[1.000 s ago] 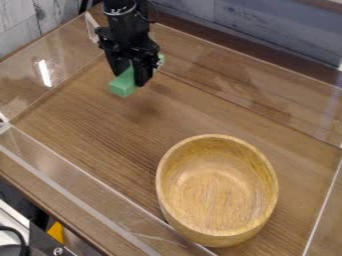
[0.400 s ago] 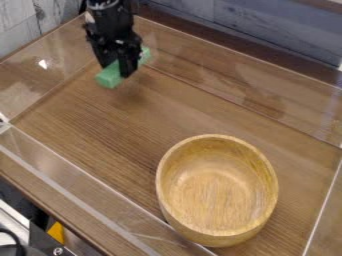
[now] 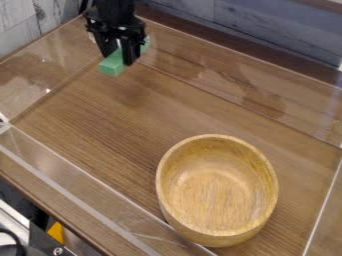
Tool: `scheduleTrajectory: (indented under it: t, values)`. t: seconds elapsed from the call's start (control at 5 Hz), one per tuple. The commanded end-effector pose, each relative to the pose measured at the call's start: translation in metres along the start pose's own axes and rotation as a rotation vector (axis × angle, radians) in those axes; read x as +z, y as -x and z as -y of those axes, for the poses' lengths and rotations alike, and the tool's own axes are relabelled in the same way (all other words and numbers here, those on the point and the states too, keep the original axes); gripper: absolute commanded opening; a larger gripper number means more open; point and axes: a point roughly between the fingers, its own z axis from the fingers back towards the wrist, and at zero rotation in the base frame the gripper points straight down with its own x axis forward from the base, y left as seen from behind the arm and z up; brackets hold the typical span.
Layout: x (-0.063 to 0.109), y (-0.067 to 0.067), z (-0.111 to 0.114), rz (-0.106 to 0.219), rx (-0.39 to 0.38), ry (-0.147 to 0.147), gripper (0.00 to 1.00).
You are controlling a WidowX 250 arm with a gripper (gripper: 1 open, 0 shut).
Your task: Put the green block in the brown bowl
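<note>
In the single camera view, the tool [image 3: 119,52] is hanging near the far left corner of the wooden surface [image 3: 120,130], pointing straight down, with its dark fingers clamped on the green block [image 3: 112,66]; the block is sitting between the fingertips, its lower end sticking out below them toward the near left, so its long axis appears to be running slantwise rather than square to the surface edges, though the fingers are hiding its upper part; whether it is clear of the wood or brushing it I cannot tell for certain, although a faint shadow beside it suggests it is lifted. The brown bowl [image 3: 218,188] is standing empty by the near right corner, well apart from the block; the line from block to bowl is running diagonally across the surface, toward the camera and to the right, and that is the direction the coming carry is going to need.

Against the earlier frames, the tool and block are now sitting further left and further back, closer to the far left corner, which is taking them away from the bowl rather than toward it; the grip is looking unchanged; the bowl is resting where it was.
</note>
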Motion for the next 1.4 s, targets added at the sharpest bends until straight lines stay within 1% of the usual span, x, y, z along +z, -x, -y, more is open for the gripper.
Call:
scheduleTrajectory:
  t: [0.0, 0.4, 0.8, 1.2]
  values:
    - [0.007, -0.009, 0.001, 0.054, 0.015, -0.017, 0.0]
    - [0.007, 0.004, 0.009, 0.064, 0.084, -0.022, 0.0]
    - [-0.009, -0.008, 0.027, 0.061, 0.026, -0.009, 0.0]
    - [0.008, -0.018, 0.007, 0.056, 0.037, -0.002, 0.0]
